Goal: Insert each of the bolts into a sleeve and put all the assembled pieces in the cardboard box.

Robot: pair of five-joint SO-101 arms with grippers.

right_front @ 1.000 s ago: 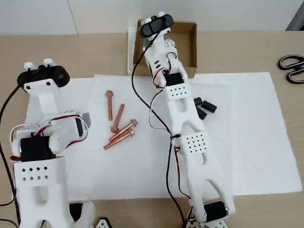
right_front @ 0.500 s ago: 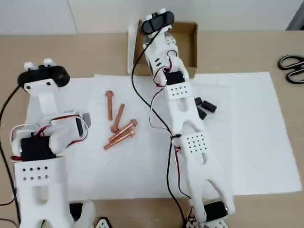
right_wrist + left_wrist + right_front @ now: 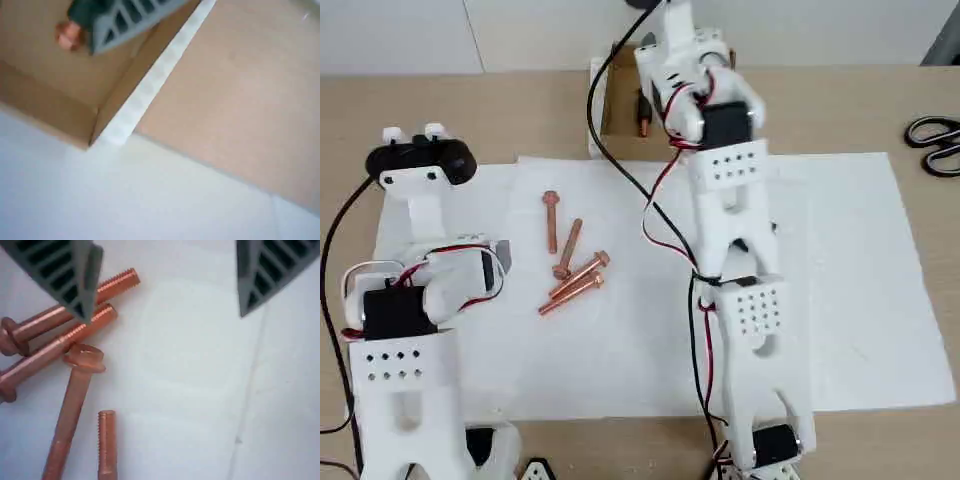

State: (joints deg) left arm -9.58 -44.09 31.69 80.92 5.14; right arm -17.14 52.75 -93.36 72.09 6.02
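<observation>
Several copper bolts (image 3: 570, 265) lie loose on the white sheet, and the same bolts (image 3: 60, 340) lie spread out below my left gripper (image 3: 165, 310). That gripper is open and holds nothing. In the high view the left gripper (image 3: 410, 133) is at the sheet's far left corner. An assembled piece (image 3: 645, 110), a copper bolt in a black sleeve, shows inside the cardboard box (image 3: 610, 100) near its left wall. My right gripper (image 3: 100, 30) hangs over the box (image 3: 150, 85), right beside the assembled piece (image 3: 67, 35). Whether it grips the piece I cannot tell.
The white sheet (image 3: 840, 250) covers the table's middle. Scissors (image 3: 935, 140) lie at the far right edge. The raised right arm (image 3: 730, 200) hides the spot where black sleeves lay; a dark bit (image 3: 772, 228) peeks out beside it.
The right arm has risen over the box, which uncovers the assembled piece inside and covers the black sleeves. The left arm and the loose bolts have stayed put.
</observation>
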